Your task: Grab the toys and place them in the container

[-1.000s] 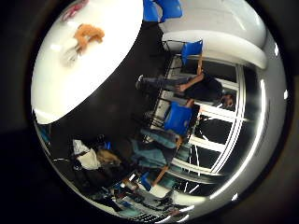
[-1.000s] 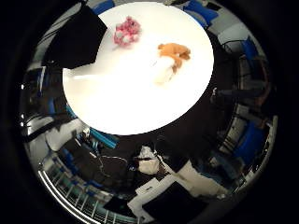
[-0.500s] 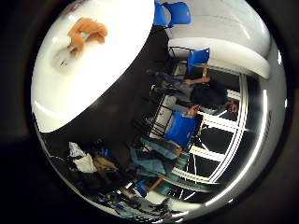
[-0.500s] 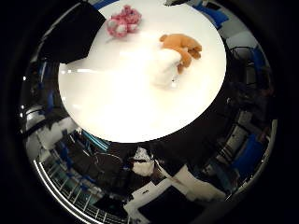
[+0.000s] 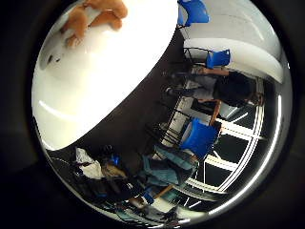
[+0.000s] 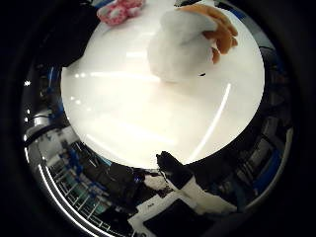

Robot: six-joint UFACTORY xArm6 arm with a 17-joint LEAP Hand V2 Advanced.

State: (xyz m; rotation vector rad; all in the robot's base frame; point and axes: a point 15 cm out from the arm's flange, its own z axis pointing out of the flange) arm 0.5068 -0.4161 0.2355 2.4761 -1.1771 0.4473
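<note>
On the round white table [image 5: 109, 81], the little-finger-side palm view shows an orange plush toy [image 5: 95, 14] lying near the table's edge, at about eleven o'clock in the picture. Beyond the table's rim lies a dark floor with blue chairs [image 5: 202, 136] at around four o'clock and windows behind them. No part of the hand shows in this view.

From the thumb-side palm view the same table fills most of the picture. A white and orange plush toy [image 6: 180, 47] sits at about one o'clock, large and therefore close to the palm, its orange part peeking out from behind the white part. A pink plush toy [image 6: 118, 10] lies apart from that one, at about twelve o'clock near the table's edge. A white and black part of the hand [image 6: 190, 190] reaches in at about five o'clock; whether its fingers are wide or curled cannot be told. No container is visible in either view.

Judged from this, the main risk is that the white and orange toy gets nudged away. The pink toy near the rim could be pushed off the table.

No readable writing or labels appear on anything.
</note>
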